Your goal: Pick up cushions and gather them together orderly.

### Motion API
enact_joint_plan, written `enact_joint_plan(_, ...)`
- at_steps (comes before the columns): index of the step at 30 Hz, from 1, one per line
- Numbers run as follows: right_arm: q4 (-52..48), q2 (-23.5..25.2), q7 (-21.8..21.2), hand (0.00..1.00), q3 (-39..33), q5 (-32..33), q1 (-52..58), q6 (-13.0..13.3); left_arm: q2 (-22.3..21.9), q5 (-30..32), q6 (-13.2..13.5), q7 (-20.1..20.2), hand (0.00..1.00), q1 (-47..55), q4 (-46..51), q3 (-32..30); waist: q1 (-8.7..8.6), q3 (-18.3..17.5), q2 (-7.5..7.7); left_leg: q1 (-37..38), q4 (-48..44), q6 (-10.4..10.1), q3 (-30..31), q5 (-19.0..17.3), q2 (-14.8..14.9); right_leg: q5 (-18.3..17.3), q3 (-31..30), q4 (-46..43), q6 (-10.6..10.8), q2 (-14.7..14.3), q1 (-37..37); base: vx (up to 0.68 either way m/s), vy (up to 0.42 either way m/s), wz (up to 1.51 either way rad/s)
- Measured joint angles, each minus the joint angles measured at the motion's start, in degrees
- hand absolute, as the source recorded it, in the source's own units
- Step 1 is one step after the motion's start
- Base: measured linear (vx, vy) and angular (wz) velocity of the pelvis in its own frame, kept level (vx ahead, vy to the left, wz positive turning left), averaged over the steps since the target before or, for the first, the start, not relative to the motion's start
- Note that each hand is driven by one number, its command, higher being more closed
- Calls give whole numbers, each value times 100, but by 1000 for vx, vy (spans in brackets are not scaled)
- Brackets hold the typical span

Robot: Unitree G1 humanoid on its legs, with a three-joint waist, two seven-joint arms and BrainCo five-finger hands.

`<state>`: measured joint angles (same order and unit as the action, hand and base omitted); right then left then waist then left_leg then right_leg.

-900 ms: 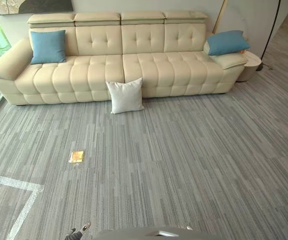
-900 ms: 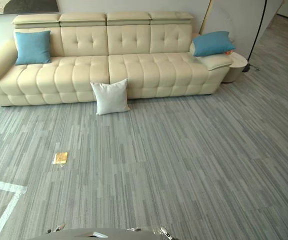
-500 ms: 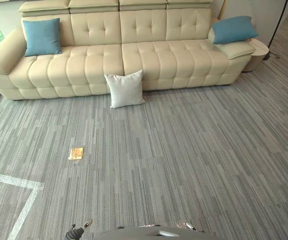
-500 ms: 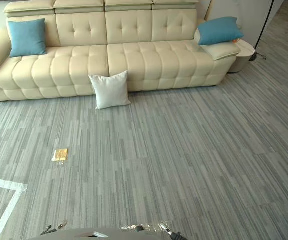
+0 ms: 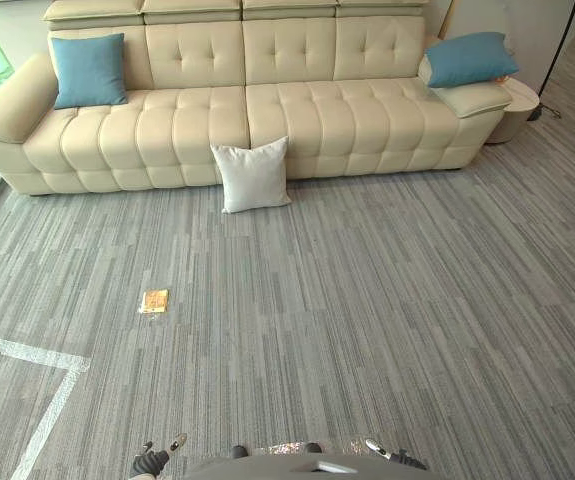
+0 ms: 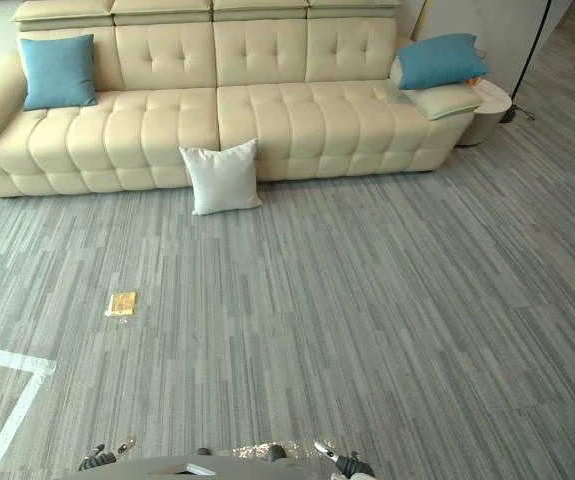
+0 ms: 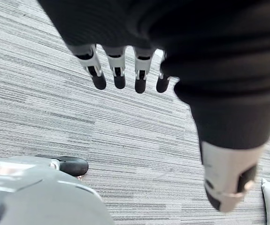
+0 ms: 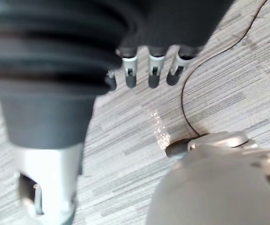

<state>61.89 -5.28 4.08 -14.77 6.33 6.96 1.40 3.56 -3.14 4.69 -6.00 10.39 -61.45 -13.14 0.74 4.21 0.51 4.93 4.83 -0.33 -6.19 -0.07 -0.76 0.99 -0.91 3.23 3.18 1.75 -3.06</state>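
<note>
A white cushion (image 5: 253, 175) stands on the carpet, leaning against the front of the cream sofa (image 5: 297, 120). One blue cushion (image 5: 88, 70) sits upright at the sofa's left end. Another blue cushion (image 5: 467, 58) lies on the right armrest. My left hand (image 5: 155, 460) and right hand (image 5: 392, 457) hang low at the near edge, far from every cushion. In the left wrist view the left hand (image 7: 118, 70) has straight fingers over bare carpet and holds nothing. The right hand (image 8: 152, 70) is likewise open and empty above the floor.
A small yellow flat object (image 5: 154, 300) lies on the grey striped carpet at the left. White tape lines (image 5: 42, 355) mark the floor near left. A round side table (image 5: 522, 98) and a lamp pole (image 5: 559, 45) stand by the sofa's right end.
The whole picture has shifted, so the camera has moved and the sofa now looks slightly nearer. The cushions lie where they were. Both hands show a little more at the bottom edge.
</note>
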Motion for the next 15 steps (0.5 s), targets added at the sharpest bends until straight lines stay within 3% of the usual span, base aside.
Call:
enact_joint_plan(6, 21, 34, -3, 0, 18, 0, -84, -10, 79, 1, -3, 0, 0, -49, -4, 91, 5, 55, 77, -19, 0, -22, -17, -16, 15, 2, -13, 15, -2, -18, 18, 5, -36, -2)
enact_joint_plan(13, -45, 48, -6, 0, 113, 2, -162, -9, 113, 10, -2, -4, 0, -185, 20, 77, 155, 123, 171, -164, -49, 23, -202, -75, 15, -10, -172, -99, 22, -11, 228, -22, -13, -12)
enact_joint_plan(15, -278, 133, -5, 0, 108, 3, -180, -6, 149, 75, -4, -4, 0, -256, 66, 76, 165, 168, 230, -491, -616, 76, -376, -443, 40, -222, -161, -498, 63, 42, 545, -12, 24, -11)
